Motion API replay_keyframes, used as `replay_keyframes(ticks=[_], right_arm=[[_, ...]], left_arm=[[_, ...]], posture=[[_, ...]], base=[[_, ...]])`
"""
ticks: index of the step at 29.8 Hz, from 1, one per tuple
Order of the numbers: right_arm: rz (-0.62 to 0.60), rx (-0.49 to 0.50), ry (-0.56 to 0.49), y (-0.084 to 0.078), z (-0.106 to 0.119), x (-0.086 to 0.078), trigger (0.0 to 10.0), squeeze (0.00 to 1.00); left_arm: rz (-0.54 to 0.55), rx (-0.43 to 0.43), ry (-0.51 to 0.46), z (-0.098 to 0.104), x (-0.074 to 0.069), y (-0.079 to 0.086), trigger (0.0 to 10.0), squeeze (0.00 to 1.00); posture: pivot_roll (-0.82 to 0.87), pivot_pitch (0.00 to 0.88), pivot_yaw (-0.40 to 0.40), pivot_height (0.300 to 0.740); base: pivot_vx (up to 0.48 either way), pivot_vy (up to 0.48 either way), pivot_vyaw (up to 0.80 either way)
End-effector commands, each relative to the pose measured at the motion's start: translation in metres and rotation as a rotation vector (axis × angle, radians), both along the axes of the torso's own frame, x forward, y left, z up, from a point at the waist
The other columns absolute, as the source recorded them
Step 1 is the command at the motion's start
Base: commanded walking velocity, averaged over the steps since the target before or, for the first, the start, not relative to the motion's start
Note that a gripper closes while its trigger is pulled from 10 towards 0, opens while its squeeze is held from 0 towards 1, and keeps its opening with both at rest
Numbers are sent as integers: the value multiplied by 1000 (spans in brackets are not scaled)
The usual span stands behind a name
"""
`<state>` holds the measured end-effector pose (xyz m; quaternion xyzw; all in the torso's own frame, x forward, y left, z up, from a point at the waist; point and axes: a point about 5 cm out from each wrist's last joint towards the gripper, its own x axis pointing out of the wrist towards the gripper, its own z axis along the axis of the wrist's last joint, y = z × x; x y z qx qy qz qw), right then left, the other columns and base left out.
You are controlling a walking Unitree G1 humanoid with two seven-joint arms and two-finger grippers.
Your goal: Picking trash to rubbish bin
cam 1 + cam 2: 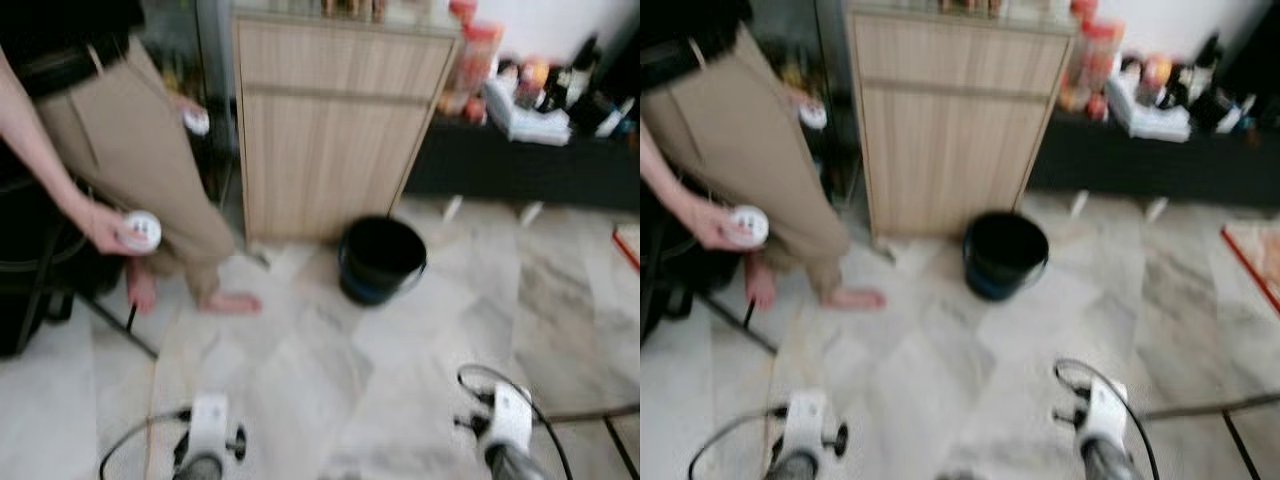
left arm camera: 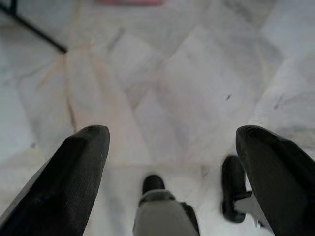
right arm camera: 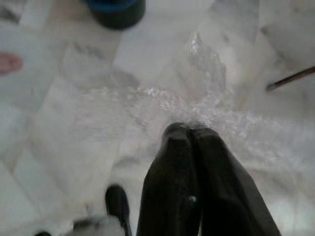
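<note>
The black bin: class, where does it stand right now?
The black bin stands on the marble floor ahead of the robot, just in front of the right half of the wooden cabinet, with a person's bare foot to its left.

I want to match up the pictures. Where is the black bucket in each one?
Left eye view: the black bucket stands mid-floor, before the wooden cabinet.
Right eye view: again mid-floor, before the cabinet.
Left wrist view: not in it.
Right wrist view: at the upper edge, beyond the plastic wrap pinched by the right end effector.
Shared landmark: the bare foot.
</note>
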<state>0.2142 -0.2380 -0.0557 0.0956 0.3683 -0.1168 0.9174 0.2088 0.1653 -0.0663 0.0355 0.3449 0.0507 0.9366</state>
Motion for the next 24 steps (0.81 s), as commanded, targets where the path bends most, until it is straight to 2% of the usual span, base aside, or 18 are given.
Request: replay_keyframes(ticks=[1, 6, 18, 24], right_arm=[[-17, 15, 9, 0, -2, -3, 10000, 0], [-18, 18, 9, 0, -2, -2, 10000, 0], [-32, 9, 36, -1, -4, -5, 10000, 0], [-13, -30, 68, -3, -6, -9, 10000, 0]], left_arm=[[13, 12, 28, -3, -6, 7, 10000, 0], [17, 10, 30, -4, -6, 7, 10000, 0], [26, 4, 40, -4, -7, 8, 10000, 0], [30, 1, 41, -4, -7, 8, 10000, 0]], posture=[[7, 163, -162, 740], [6, 167, -164, 740], [4, 177, -168, 740], [6, 185, -168, 740]], base=[[356, 0, -800], [352, 0, -800], [342, 0, 0], [330, 0, 0]])
